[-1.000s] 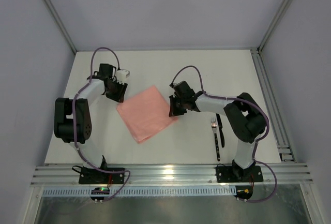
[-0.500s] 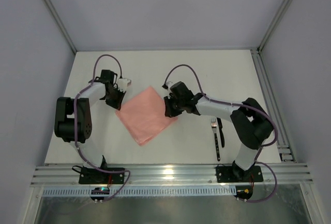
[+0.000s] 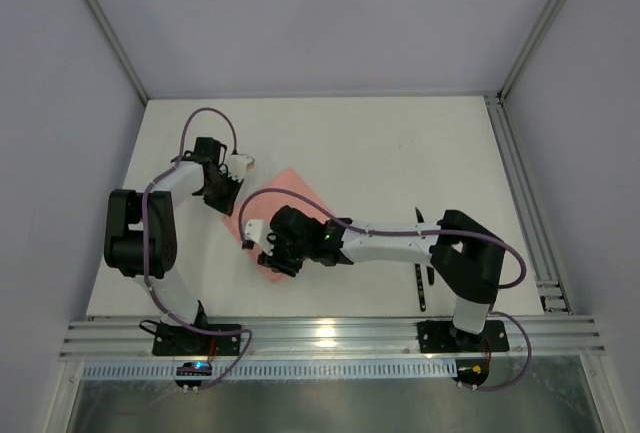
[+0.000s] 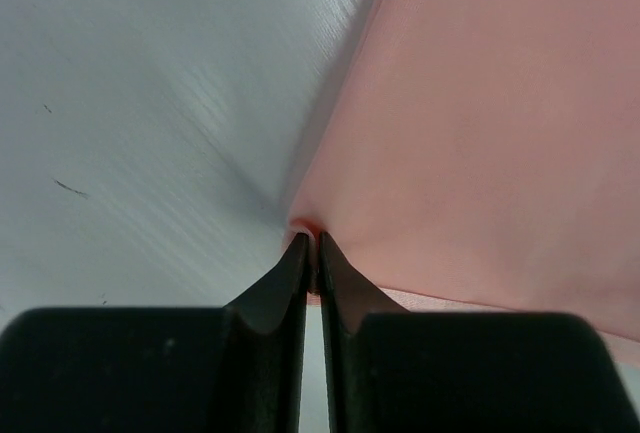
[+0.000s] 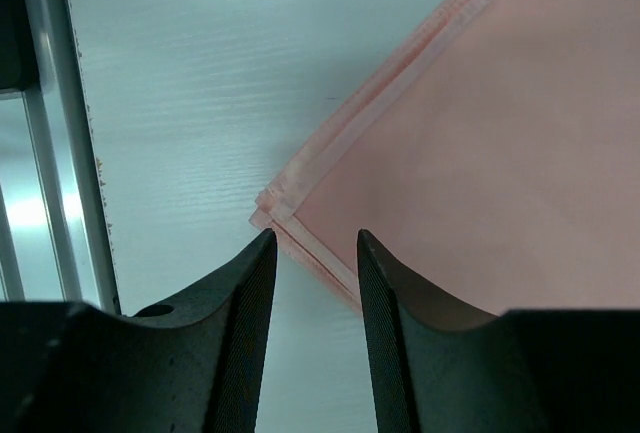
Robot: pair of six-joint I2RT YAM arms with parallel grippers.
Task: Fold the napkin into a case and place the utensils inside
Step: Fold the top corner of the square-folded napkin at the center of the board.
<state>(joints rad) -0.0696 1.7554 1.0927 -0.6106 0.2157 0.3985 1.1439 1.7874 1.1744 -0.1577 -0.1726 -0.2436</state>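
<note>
The salmon-pink napkin (image 3: 288, 188) lies flat on the white table, its near half hidden under my right arm. My left gripper (image 3: 228, 198) is shut on the napkin's left corner; in the left wrist view the gripper (image 4: 311, 243) pinches that corner of the cloth (image 4: 480, 133). My right gripper (image 3: 268, 258) hovers at the napkin's near corner. In the right wrist view this gripper (image 5: 315, 241) is open, and the layered corner of the napkin (image 5: 480, 133) lies just beyond the tips. The dark utensils (image 3: 421, 291) lie at the right, partly hidden by the right arm.
The right arm stretches leftward across the table's middle. An aluminium rail (image 3: 330, 333) runs along the near edge, also seen as the rail (image 5: 50, 153) in the right wrist view. White table surface (image 3: 380, 143) lies behind the napkin, enclosed by grey walls.
The right arm swung from the napkin's right corner across to its near corner, and its jaws opened. The left gripper closed on the left corner.
</note>
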